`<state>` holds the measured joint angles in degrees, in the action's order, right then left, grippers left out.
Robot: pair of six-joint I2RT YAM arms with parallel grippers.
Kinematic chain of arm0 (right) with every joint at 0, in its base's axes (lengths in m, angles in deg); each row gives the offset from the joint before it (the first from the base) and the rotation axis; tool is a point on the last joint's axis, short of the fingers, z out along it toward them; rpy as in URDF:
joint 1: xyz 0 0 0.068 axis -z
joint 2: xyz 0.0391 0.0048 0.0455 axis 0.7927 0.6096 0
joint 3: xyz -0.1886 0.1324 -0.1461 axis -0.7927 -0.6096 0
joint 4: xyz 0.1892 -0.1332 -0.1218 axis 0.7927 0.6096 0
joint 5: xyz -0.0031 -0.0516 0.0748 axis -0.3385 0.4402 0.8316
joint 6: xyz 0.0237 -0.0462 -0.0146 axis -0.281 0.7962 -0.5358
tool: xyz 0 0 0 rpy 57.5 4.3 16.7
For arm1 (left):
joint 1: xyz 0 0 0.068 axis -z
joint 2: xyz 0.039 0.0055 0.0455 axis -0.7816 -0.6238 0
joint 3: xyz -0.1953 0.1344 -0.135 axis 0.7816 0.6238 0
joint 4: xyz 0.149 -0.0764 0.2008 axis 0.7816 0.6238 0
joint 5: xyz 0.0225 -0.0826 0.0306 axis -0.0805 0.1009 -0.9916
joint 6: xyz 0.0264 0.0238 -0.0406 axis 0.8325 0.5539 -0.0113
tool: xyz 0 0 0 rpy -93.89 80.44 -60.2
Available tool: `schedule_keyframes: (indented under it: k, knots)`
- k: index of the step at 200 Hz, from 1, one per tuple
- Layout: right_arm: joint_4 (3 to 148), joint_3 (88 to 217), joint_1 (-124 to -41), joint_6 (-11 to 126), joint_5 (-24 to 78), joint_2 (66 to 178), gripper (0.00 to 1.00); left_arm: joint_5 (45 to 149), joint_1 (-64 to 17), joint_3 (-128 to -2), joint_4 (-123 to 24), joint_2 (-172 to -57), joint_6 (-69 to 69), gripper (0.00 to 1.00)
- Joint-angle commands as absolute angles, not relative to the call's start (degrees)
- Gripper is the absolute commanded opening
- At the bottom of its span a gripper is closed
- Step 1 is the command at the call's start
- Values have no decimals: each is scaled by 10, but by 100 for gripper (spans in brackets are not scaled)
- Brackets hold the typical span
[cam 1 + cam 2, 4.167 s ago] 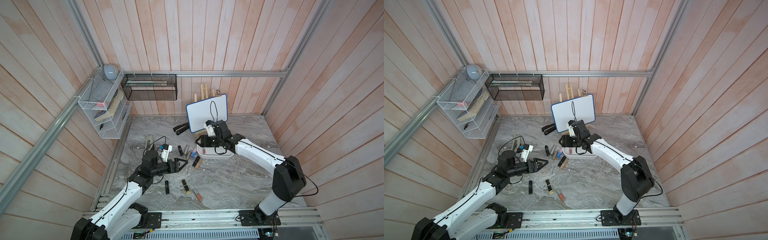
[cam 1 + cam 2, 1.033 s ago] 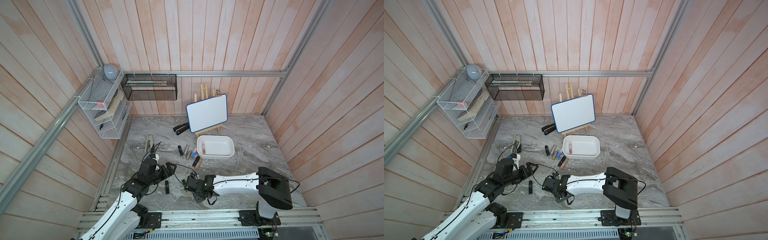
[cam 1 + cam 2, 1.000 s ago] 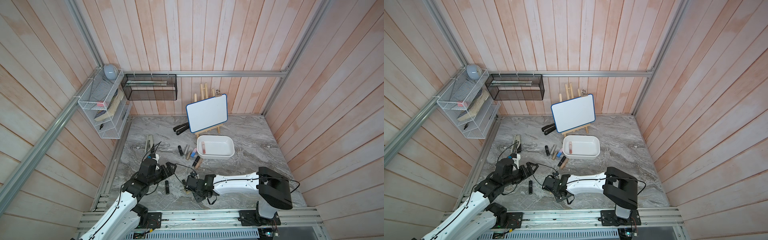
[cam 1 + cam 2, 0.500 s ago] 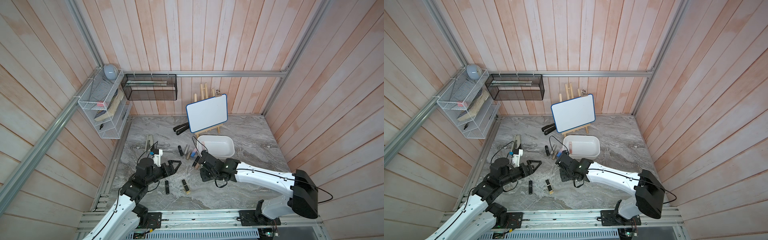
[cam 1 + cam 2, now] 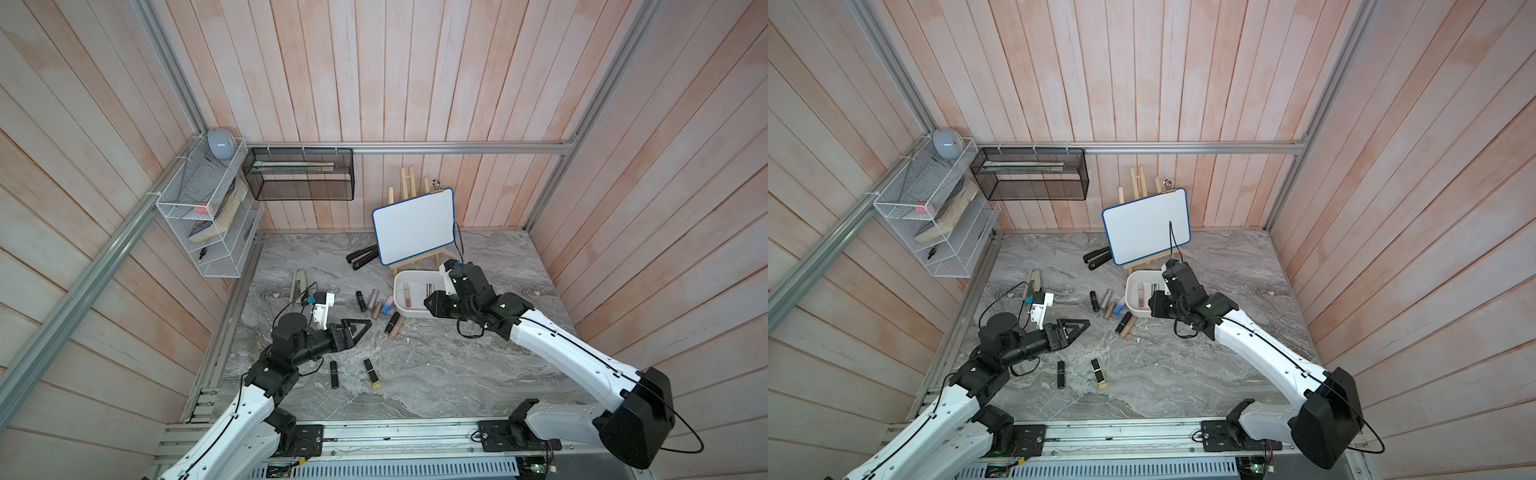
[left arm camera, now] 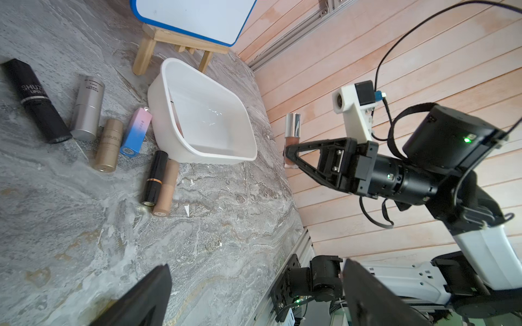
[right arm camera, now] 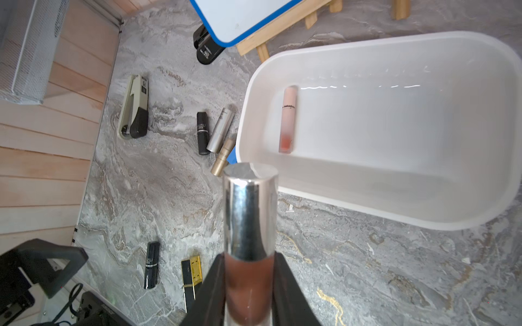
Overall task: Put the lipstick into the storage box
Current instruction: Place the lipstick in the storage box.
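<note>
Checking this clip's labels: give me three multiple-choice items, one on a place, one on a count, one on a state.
1. Where is the silver-capped lipstick? A in the right hand; B on the table; C in the wire rack.
2. How many lipsticks lie inside the storage box? A none; B one; C three.
3. The left hand is: A shut on a lipstick; B shut, empty; C open, empty.
Key: 1A, it clamps the tube; 2B, one pink tube lies there; 3C, its jaws stand apart, nothing between.

Black lipstick tube (image 6: 35,101), white lettering "SHUZ…" above "LIPST…", cut off, gold tube (image 6: 108,145), faint "MARUBI", pale pink tube (image 7: 288,120), small black print illegible.
</note>
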<state>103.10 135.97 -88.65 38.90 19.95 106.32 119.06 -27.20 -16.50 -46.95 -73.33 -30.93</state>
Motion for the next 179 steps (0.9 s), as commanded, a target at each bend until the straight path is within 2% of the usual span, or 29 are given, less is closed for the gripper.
schedule_keyframes:
  k: [1,48,93,144,179]
  knots:
    - [1000,1372,-857,407,251,1080,18,1205,-264,-177,-500,-756,-303,100]
    - [993,1404,-803,452,294,1161,18,1188,-243,-201,-510,-804,-302,100]
    - [982,1437,-789,486,320,1242,17,1169,-228,-209,-487,-814,-296,100]
    - [968,1478,-788,485,336,1317,17,1141,-228,-279,-407,-876,-218,100]
    - [968,1513,-788,484,343,1372,17,1132,-230,-328,-406,-964,-150,100]
